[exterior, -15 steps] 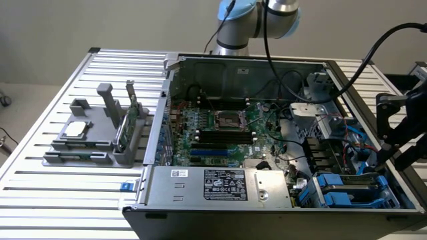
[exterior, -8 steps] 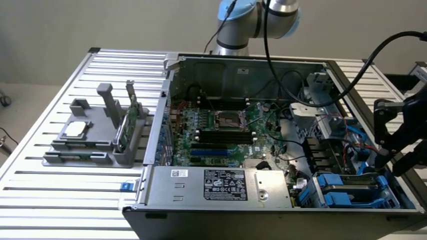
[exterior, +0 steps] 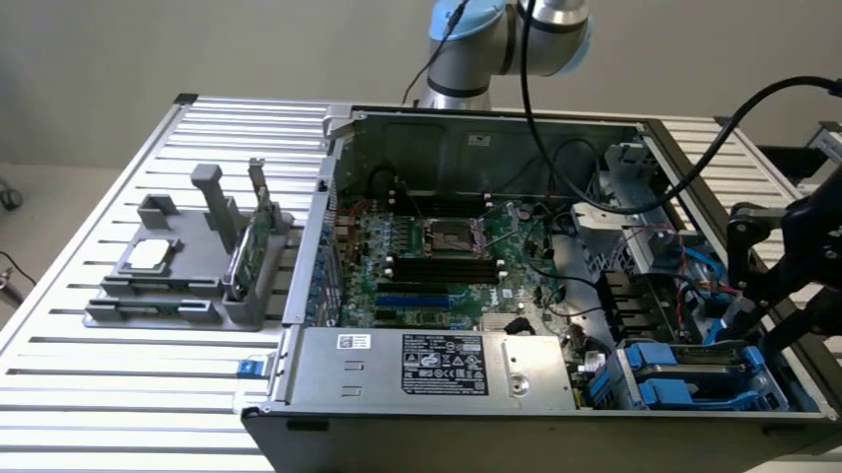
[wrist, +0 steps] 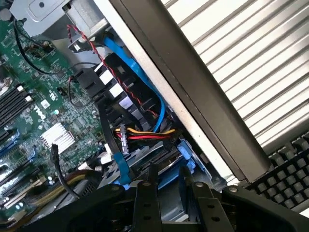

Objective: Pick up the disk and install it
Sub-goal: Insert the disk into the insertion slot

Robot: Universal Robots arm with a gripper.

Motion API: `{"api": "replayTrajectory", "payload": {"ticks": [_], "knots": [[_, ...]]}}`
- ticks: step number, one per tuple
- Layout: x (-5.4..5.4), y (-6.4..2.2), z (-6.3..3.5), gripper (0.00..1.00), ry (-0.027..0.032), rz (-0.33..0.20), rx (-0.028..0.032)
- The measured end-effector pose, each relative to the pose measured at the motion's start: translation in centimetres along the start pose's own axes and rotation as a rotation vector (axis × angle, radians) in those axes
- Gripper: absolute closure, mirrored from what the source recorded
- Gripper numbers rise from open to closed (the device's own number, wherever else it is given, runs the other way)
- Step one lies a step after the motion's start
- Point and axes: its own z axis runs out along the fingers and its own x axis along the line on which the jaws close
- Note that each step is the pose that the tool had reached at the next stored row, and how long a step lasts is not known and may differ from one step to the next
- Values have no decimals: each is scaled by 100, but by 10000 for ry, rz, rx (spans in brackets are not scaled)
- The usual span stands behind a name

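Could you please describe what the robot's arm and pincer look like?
The arm is built of silver-grey cylindrical joints, one with a light blue cap. A thin black cable runs alongside it, and a thicker black cable loops toward the pincer, which is matte black with angular, bolted links.

The drive bay (exterior: 770, 384) is crowded by a blue cable (wrist: 140, 72) and red-yellow wires (wrist: 147, 136) and hemmed by the case wall (wrist: 193, 92); open room is left above the motherboard (exterior: 394, 246).
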Motion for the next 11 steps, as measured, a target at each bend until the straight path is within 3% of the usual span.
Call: {"api": "replayTrajectory", "payload": {"ticks": [11], "knots": [[-1, 5, 94, 69, 111, 1904, -29]]}}
